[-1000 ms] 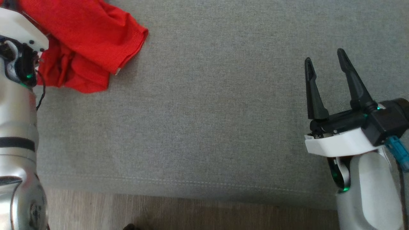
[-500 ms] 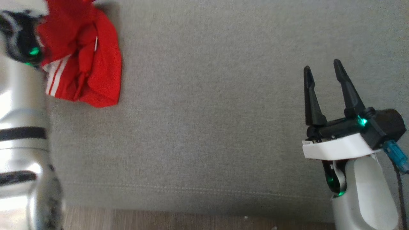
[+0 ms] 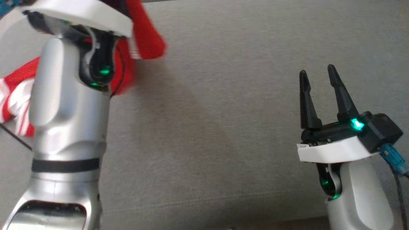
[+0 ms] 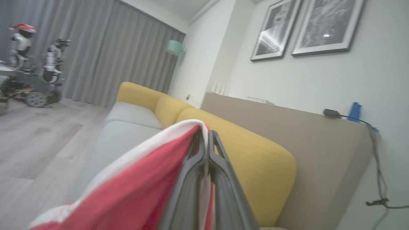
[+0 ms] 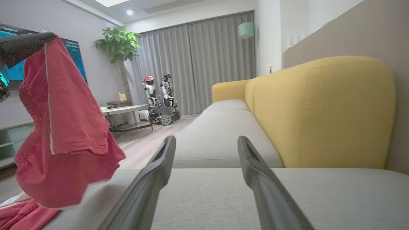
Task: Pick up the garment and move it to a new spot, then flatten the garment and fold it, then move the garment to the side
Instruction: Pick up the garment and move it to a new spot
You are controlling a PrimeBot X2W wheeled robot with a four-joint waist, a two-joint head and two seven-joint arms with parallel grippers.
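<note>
Red striped garment [image 3: 147, 35] sits upper left in our head view; our right end effector [image 3: 316, 71], lower right, is released. Left wrist view: our left end effector [image 4: 207, 135] clenches that garment. Right wrist view: it dangles at left, above the grey sofa seat [image 5: 204, 191].

my left hand [image 4: 207, 135] has lifted the red garment [image 5: 64, 127] off the sofa seat [image 3: 207, 134]. it lay bunched there a second ago and now hangs. my left forearm [image 3: 67, 105] has swung in closer.
</note>
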